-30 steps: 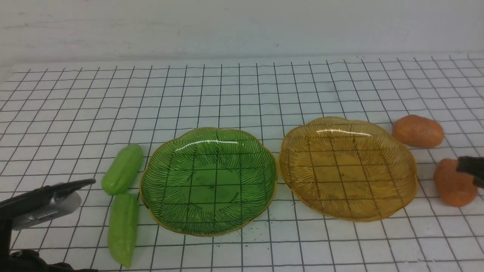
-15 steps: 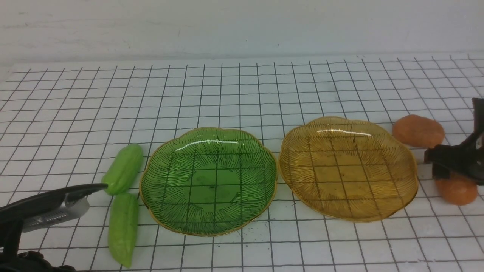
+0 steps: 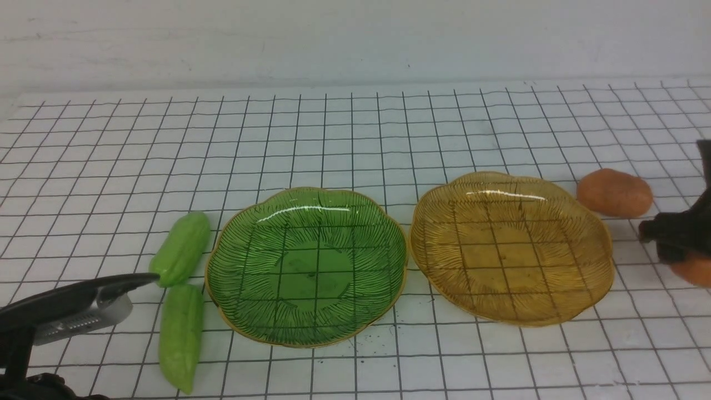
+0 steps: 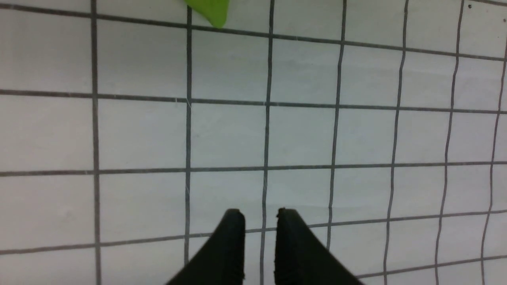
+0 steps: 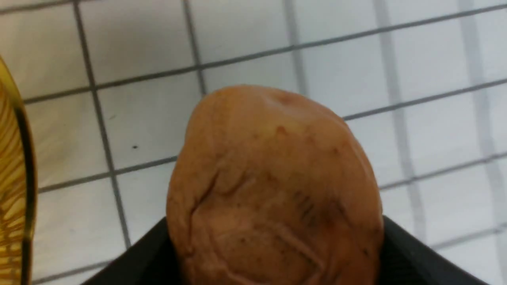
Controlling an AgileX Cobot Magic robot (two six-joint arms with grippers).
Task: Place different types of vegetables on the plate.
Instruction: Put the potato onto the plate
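Observation:
Two light-green gourds lie left of the green plate [image 3: 250, 311]: a far gourd [image 3: 180, 248] and a near gourd [image 3: 180, 336]. A gourd tip [image 4: 210, 10] shows in the left wrist view. My left gripper [image 3: 147, 278] [image 4: 259, 215] hovers low beside them, almost shut, with only a narrow slit and nothing in it. At the right edge my right gripper [image 3: 666, 244] [image 5: 275, 219] is closed round the near potato [image 3: 691, 270] [image 5: 273, 170], one finger against each side. A second potato [image 3: 614, 193] lies farther back, beside the amber plate [image 3: 589, 289].
Both plates sit side by side at mid-table with nothing in them. The amber plate's rim [image 5: 23, 178] is close beside the held potato. A white wall bounds the gridded tabletop [image 3: 355, 139] at the back.
My right gripper came in from the right edge, opened wide and settled round the near potato, which shifted slightly right. The left gripper crept a little toward the gourds.

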